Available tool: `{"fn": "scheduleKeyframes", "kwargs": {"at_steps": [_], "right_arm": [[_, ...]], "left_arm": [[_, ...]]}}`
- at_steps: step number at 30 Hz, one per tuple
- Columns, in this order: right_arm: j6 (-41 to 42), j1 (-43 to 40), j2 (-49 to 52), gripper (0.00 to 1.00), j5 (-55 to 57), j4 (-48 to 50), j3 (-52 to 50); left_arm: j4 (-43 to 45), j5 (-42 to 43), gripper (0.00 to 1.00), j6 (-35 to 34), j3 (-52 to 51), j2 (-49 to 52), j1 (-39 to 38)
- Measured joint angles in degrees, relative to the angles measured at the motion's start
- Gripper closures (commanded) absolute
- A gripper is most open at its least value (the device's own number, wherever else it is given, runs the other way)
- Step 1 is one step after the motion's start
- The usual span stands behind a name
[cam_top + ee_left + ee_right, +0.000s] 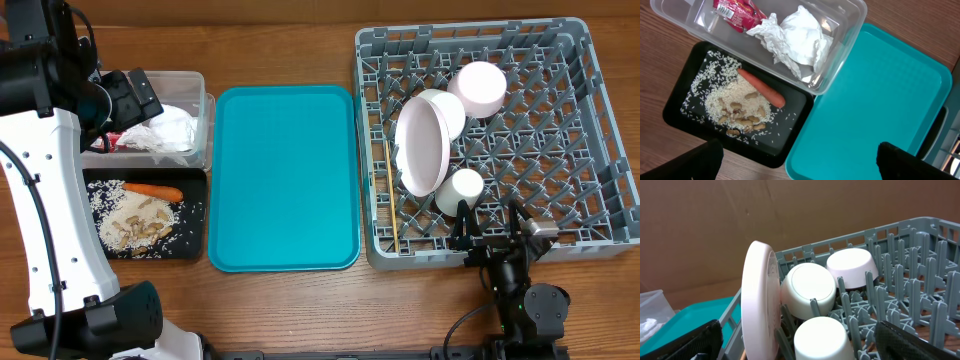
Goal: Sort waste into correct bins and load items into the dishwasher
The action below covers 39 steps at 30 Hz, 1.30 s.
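Left claw (128, 95): fingers wide apart, holding nothing. It hangs over the tub (205, 120) and looks down on both bins.
Right claw (489, 235): fingers wide apart, holding nothing. It sits at the near rim of the rack (600, 215) and points in over the pegs.
Deciding relation: the cup (462, 190) stands mouth down inside the rack, just ahead of the right claw. My right arm is much the nearer one to all the dishes.
Chopsticks (392, 195): they lie flat along the rack's left edge, long axis running near to far. They are to the left of the right claw and just beside the plate (422, 148).
Plate: it stands on edge among the pegs, with a bowl (447, 108) touching its far face.
Second bowl (478, 88): upside down, farther back in the rack.
Tub contents: a red wrapper (735, 11) and crumpled paper (795, 37).
Black tray (795, 110) contents: a carrot (762, 89) lying slantwise, rice (725, 97) and beige scraps (742, 120).
Teal tray (285, 180): I see nothing on it. It lies between the bins and the rack.
Worktop (300, 310): I find no loose waste or dish on the part in view.
Judgement: sorting and loading look finished. I expect the next move to be a withdrawal.
Risk: as the right claw pulls back it could clip the cup, so I would lift it clear of the rim first.
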Motion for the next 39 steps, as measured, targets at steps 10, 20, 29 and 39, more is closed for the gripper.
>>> {"fn": "scheduleKeyframes", "kwargs": {"at_steps": [10, 20, 29, 39], "right_arm": [[0.0, 0.0, 0.0, 0.0, -0.02, 0.02, 0.0], [0.02, 0.0, 0.0, 0.0, 0.0, 0.0, 0.0], [-0.02, 0.0, 0.0, 0.0, 0.02, 0.0, 0.0], [0.0, -0.02, 0.0, 0.0, 0.17, 0.0, 0.0]], "left_arm": [[-0.02, 0.0, 0.0, 0.0, 0.0, 0.0, 0.0], [0.0, 0.0, 0.0, 0.0, 0.0, -0.02, -0.04], [0.0, 0.0, 0.0, 0.0, -0.48, -10.99, -0.04], [-0.02, 0.0, 0.0, 0.0, -0.48, -29.77, -0.04]]}}
